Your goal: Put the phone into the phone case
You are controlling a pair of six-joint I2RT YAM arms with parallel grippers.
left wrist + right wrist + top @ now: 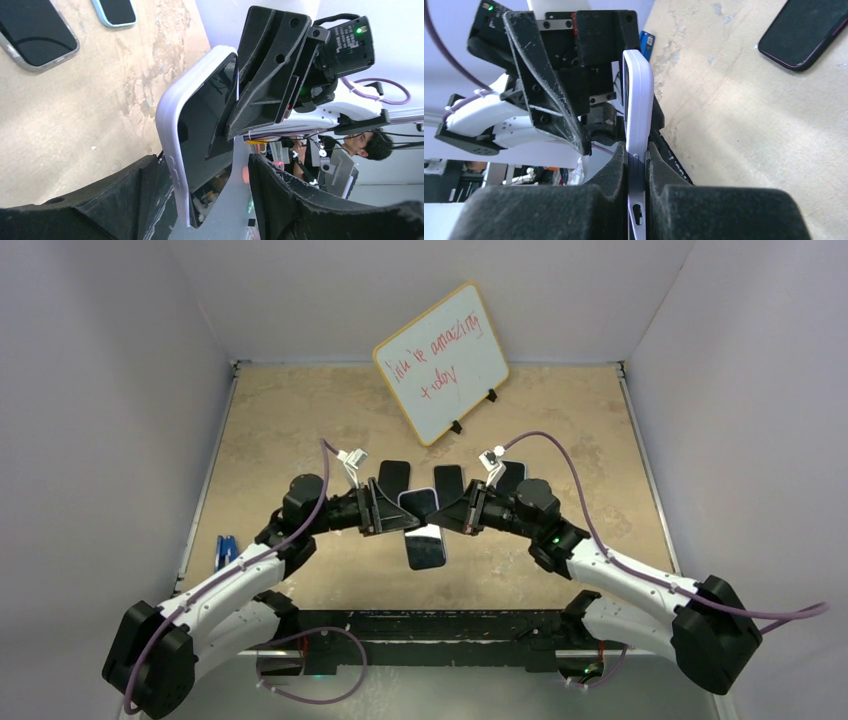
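While from above "You're amazing today" reads in the red scrawl on the far whiteboard, the left wrist view shows the left gripper spread wide around the lilac phone case held above mid-table, lower end in view, and the right wrist view shows the right gripper pinching its edge.

Tabletop: tan, mottled, stone-look, matt
Phone case, centre of left wrist frame: pale lilac plastic, smooth, soft sheen
Phone screen inside it: black glass, glossy, reflective
Left gripper fingers, bottom of frame: black plastic, matt, grainy, scuffed edges
Whiteboard, upper centre: glossy white face, wood-coloured rim
Arm shells: smooth white plastic
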